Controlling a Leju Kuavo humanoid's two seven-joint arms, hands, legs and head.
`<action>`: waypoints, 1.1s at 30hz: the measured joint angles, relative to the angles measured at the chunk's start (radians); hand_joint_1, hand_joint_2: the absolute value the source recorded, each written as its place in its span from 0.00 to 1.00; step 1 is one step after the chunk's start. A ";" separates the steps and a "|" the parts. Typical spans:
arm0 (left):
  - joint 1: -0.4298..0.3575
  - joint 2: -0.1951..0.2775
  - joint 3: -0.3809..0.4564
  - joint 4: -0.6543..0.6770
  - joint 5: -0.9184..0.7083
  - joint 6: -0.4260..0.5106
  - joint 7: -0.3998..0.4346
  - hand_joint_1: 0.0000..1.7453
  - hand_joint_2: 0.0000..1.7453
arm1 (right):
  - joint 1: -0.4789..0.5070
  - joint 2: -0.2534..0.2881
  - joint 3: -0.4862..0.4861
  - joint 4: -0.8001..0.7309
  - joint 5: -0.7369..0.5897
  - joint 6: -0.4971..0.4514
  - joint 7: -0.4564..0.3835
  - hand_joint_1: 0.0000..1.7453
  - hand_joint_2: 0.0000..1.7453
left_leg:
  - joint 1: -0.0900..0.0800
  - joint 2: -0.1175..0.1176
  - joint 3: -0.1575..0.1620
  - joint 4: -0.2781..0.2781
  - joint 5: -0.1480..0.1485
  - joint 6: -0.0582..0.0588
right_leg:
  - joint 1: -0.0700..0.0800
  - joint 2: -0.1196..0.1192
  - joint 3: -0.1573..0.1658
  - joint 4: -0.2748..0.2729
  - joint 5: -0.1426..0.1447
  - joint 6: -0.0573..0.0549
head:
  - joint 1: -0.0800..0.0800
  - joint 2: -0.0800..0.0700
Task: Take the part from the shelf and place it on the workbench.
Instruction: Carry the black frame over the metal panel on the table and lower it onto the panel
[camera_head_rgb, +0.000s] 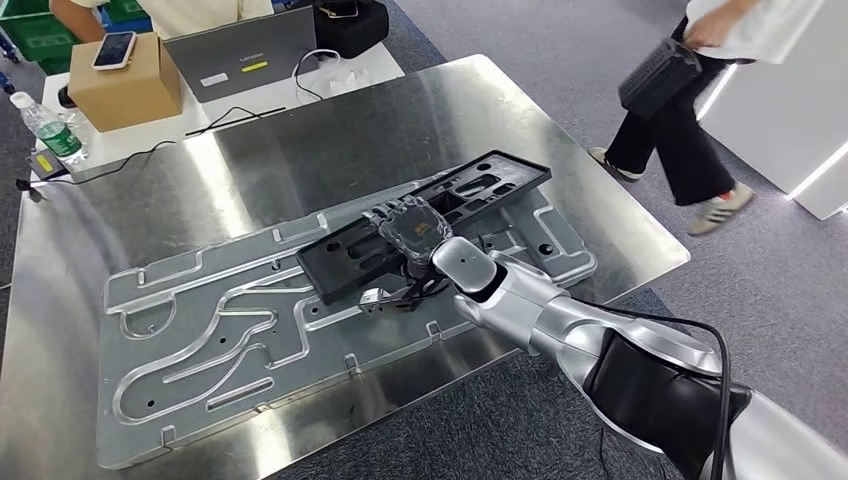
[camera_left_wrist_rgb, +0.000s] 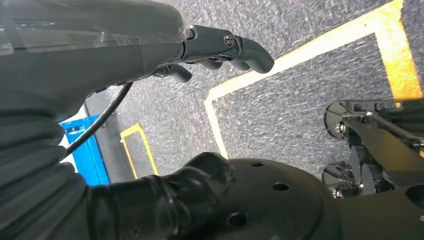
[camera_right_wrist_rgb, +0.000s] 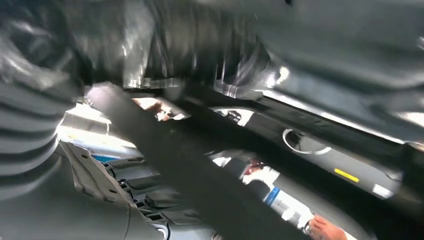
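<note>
At the centre of the head view the right hand lies on top of the part, a long black plastic piece with cut-outs, with its thumb under the near edge, so it holds it. The part is held diagonally above the grooved metal fixture plate on the shiny steel workbench. The right wrist view is blurred. The left hand hangs over grey carpet with fingers loosely curled, holding nothing.

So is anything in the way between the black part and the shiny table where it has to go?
Only the grooved metal plate lies between the part and the table. The right robot hand grips the black part right over the grooved metal plate lying on the workbench, with no other thing showing between them.
</note>
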 joint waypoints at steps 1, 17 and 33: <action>0.000 0.000 0.001 0.000 0.000 0.000 0.001 0.00 0.00 | 0.001 0.001 -0.003 0.011 0.000 -0.001 -0.001 0.00 0.00 | 0.000 0.000 0.000 0.000 0.000 -0.002 | 0.000 0.000 0.000 0.000 0.000 -0.001 | 0.000 0.000; 0.000 0.000 0.012 0.000 0.000 0.003 0.008 0.00 0.00 | 0.002 0.014 -0.035 0.066 0.013 -0.007 -0.008 0.00 0.00 | -0.001 0.000 0.000 0.001 -0.003 -0.008 | 0.000 0.000 0.005 -0.004 -0.002 -0.001 | 0.000 0.000; -0.004 -0.001 0.049 0.000 0.020 0.005 0.006 0.00 0.00 | -0.015 0.003 -0.022 -0.341 -0.037 0.076 -0.012 0.00 0.00 | 0.027 0.014 0.005 0.006 0.000 -0.019 | -0.036 0.000 0.005 0.048 -0.017 0.059 | 0.001 0.000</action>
